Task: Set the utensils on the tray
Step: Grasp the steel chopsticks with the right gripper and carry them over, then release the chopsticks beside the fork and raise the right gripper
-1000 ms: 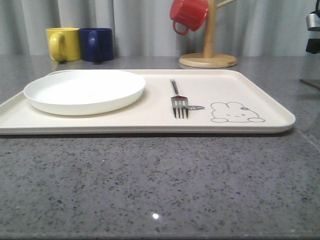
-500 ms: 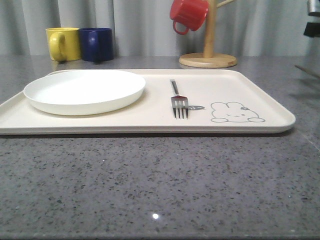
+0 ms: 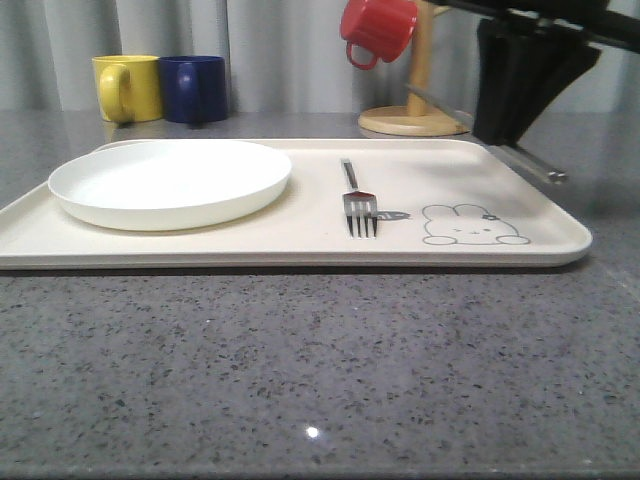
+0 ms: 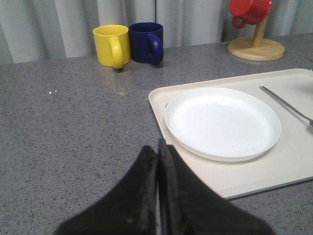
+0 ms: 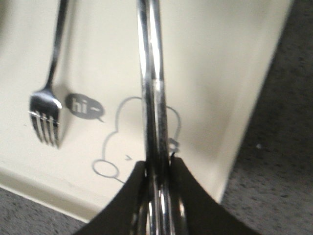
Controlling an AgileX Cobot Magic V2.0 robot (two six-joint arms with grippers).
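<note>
The cream tray [image 3: 300, 245] lies across the table with a silver fork [image 3: 358, 205] on it, beside the rabbit drawing. My right gripper [image 3: 497, 140] hangs over the tray's right end, shut on a pair of shiny flat chopsticks [image 3: 545, 168] that stick out on both sides of the fingers. In the right wrist view the chopsticks [image 5: 149, 73] run above the rabbit drawing on the tray [image 5: 220, 73], with the fork [image 5: 46, 110] lying to one side and the gripper [image 5: 157, 164] clamped on them. My left gripper [image 4: 157, 147] is shut and holds nothing, above the table by the tray's [image 4: 293, 166] corner.
A round white plate [image 3: 170, 180] takes up the tray's left half. Yellow [image 3: 127, 87] and blue [image 3: 195, 88] mugs stand at the back left. A wooden mug tree [image 3: 415, 115] with a red mug [image 3: 377, 28] stands behind the tray.
My right gripper has swung in from the far right edge to above the tray's right end, bringing the chopsticks with it. The fork and plate have not moved.
</note>
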